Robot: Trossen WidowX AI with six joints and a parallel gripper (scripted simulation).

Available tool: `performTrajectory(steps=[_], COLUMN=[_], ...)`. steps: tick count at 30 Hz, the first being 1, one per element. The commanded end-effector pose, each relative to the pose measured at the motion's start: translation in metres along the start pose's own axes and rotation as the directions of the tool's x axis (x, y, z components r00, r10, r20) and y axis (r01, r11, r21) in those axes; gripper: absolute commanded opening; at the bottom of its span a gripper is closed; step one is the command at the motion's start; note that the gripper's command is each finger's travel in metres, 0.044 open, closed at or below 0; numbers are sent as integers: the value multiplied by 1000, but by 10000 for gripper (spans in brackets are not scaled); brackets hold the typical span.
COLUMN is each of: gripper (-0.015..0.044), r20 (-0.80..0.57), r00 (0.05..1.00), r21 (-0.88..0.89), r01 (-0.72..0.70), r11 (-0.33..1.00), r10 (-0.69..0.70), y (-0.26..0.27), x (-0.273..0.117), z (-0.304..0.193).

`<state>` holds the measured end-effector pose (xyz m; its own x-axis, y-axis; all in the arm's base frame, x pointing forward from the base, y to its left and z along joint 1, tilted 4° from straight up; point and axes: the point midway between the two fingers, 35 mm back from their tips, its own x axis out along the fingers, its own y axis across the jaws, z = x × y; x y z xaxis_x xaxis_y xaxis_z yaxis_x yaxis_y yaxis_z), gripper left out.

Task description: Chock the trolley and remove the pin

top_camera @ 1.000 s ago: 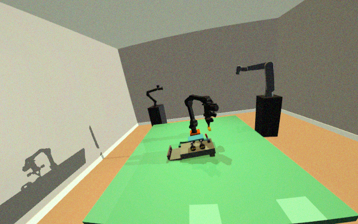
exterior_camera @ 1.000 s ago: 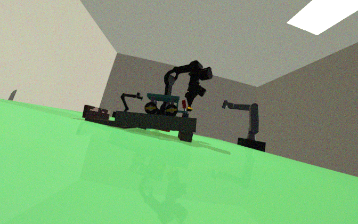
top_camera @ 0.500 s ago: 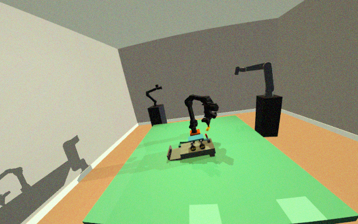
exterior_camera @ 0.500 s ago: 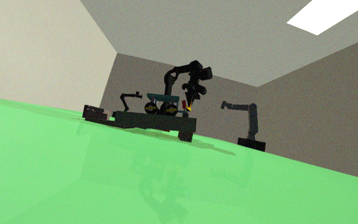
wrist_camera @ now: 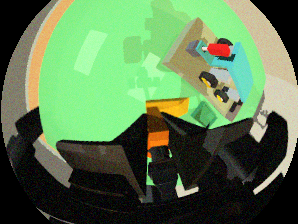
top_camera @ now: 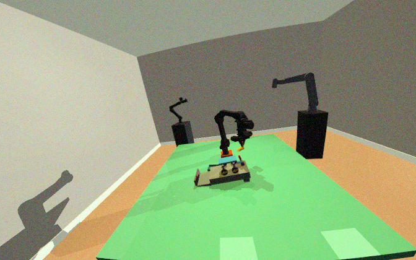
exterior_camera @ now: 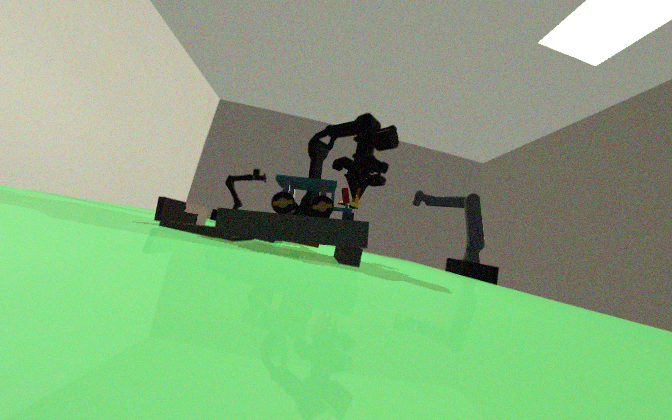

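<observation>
Top view high, exterior low, both facing ramp

Two spare arms stand behind the worktop (top_camera: pixel 245 206) (exterior_camera: pixel 145 292): a small dark one (top_camera: pixel 174 104) (exterior_camera: pixel 232 190) on a black pedestal (top_camera: pixel 179 134), and a larger grey one (top_camera: pixel 312 91) (exterior_camera: pixel 474 224) on a black block (top_camera: pixel 311 135) (exterior_camera: pixel 471 270). The wrist view perhaps catches part of one, too blurred to tell.
</observation>
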<state>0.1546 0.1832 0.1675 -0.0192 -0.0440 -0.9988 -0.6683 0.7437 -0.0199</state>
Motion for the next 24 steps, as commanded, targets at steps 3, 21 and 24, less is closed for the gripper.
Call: performTrajectory(steps=[3, 21, 24], gripper=[0, 0, 0], r20=[1, 0, 0], r00=[1000, 1000, 1000], r21=[200, 725, 791], r01=[3, 4, 4], r11=[980, 689, 612], r10=[-3, -6, -6], y=[0, 0, 0], x=[0, 0, 0], z=[0, 0, 0])
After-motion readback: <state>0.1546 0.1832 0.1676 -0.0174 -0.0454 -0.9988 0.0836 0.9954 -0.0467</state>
